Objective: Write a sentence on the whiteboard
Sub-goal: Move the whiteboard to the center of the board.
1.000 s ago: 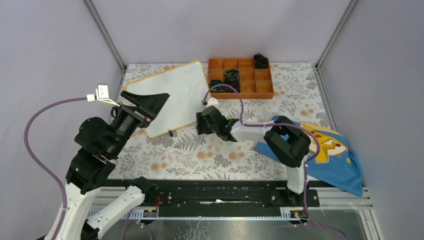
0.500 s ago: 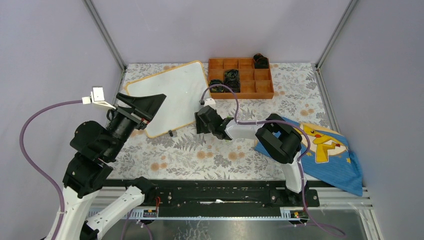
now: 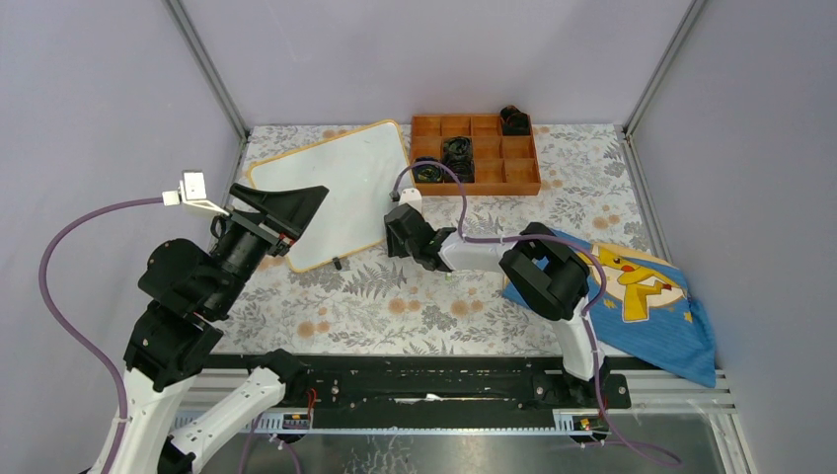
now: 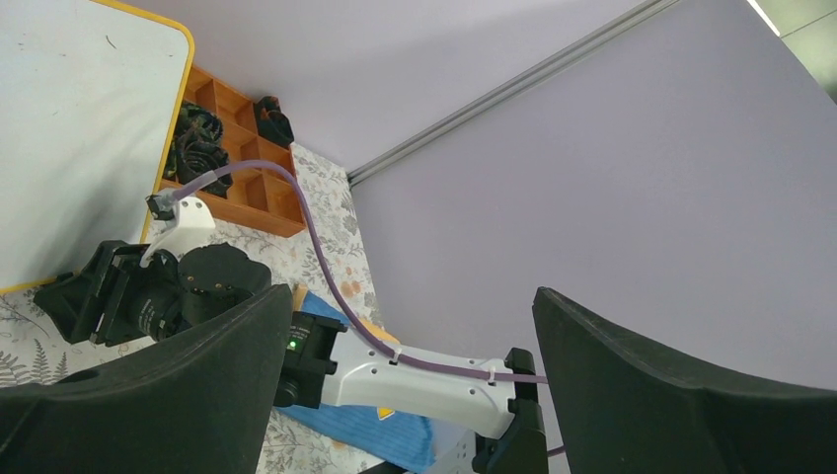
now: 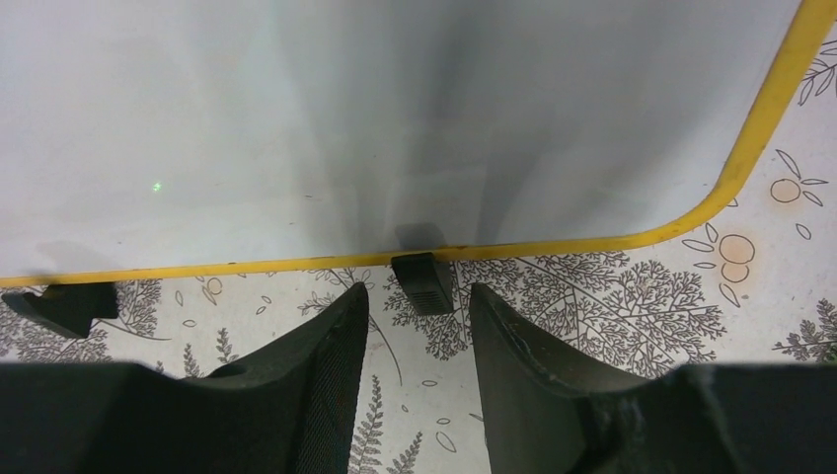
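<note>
From above, the left end effector (image 3: 296, 209) covers part of the whiteboard's (image 3: 350, 183) left edge. The right wrist view cuts the board off at top and left. The dark bundles (image 3: 457, 153) in the orange tray (image 3: 523, 186) are too small to name. The right arm (image 3: 541, 275) hides part of the blue cloth (image 3: 671, 331).

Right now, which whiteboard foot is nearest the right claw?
The foot directly ahead of the right claw, facing its finger gap; the other foot sits far left in the wrist view.

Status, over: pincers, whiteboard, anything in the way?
Left pincer open, empty, raised. Right pincer open, empty, at black foot of whiteboard. Surface nearly blank; nothing lying on it.
</note>
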Robot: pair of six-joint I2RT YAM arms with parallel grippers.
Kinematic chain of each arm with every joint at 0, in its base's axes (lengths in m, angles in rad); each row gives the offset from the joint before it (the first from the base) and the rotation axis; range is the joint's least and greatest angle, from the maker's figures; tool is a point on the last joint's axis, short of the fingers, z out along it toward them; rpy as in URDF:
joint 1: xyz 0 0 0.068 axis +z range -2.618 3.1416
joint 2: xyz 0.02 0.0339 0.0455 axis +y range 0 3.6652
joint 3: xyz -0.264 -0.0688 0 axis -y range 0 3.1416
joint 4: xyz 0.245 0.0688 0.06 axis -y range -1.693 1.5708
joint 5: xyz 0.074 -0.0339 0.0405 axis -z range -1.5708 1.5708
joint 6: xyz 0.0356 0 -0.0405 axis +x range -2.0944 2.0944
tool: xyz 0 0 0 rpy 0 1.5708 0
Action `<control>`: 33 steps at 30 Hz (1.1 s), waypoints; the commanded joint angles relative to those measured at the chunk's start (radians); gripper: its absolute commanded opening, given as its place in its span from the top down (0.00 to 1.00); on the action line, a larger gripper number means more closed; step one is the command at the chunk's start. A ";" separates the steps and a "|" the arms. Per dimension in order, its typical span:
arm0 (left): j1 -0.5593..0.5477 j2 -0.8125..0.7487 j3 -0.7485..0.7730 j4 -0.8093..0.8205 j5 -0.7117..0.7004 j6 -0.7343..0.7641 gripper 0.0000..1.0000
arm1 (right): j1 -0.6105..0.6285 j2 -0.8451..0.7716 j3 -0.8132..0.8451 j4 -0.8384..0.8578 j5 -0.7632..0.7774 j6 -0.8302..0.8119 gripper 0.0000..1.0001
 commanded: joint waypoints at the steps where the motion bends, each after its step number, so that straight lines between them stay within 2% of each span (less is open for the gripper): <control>1: -0.006 0.003 0.031 0.036 0.014 0.014 0.01 | -0.011 0.014 0.050 0.007 0.044 -0.014 0.52; 8: -0.007 -0.008 0.006 0.053 0.017 0.005 0.01 | -0.017 0.028 0.064 0.010 0.048 -0.025 0.55; 21: -0.007 0.002 0.024 0.057 0.028 0.010 0.01 | -0.023 0.046 0.079 0.009 0.033 -0.036 0.74; 33: -0.007 -0.022 -0.029 0.057 0.006 0.024 0.01 | -0.020 -0.020 -0.027 0.013 0.064 -0.057 1.00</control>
